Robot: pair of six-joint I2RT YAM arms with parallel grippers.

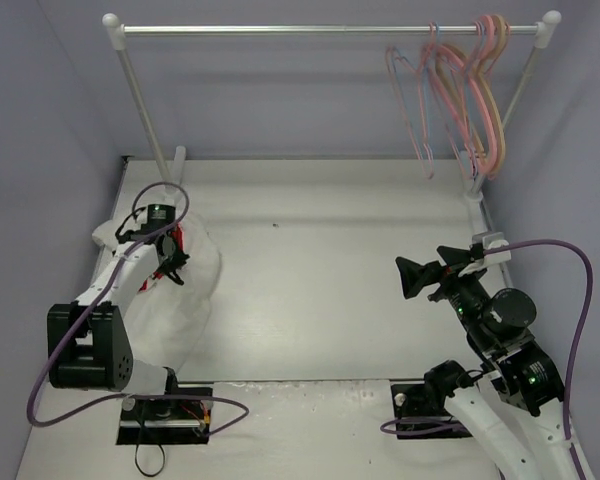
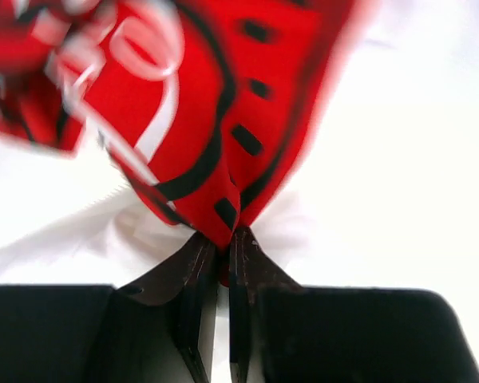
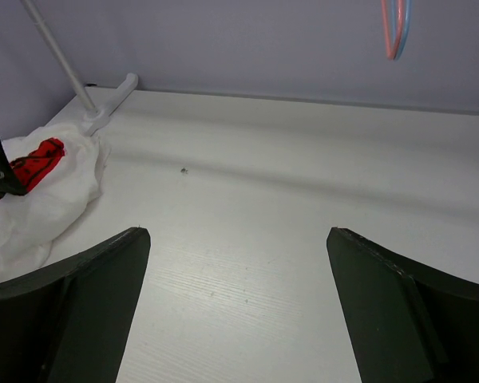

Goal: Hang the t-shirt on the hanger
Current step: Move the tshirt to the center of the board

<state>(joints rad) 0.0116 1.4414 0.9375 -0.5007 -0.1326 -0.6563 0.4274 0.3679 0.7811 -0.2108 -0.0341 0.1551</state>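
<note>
The white t-shirt (image 1: 192,290) lies crumpled on the table at the left, a bit of its red print showing. My left gripper (image 1: 170,262) is on top of the heap. In the left wrist view it (image 2: 227,239) is shut on a fold of the red printed cloth (image 2: 199,104). The shirt also shows in the right wrist view (image 3: 40,191). My right gripper (image 1: 405,275) is open and empty above the table at the right, its fingers (image 3: 104,271) wide apart. The thin pinkish-red hanger (image 1: 448,92) hangs on the rail at the back right.
A clothes rail (image 1: 330,30) spans the back, its left post (image 1: 145,100) standing just behind the shirt. A pale blue hanger (image 1: 408,100) and a bunch of thicker pink and peach hangers (image 1: 492,100) hang beside the wire one. Grey walls close both sides.
</note>
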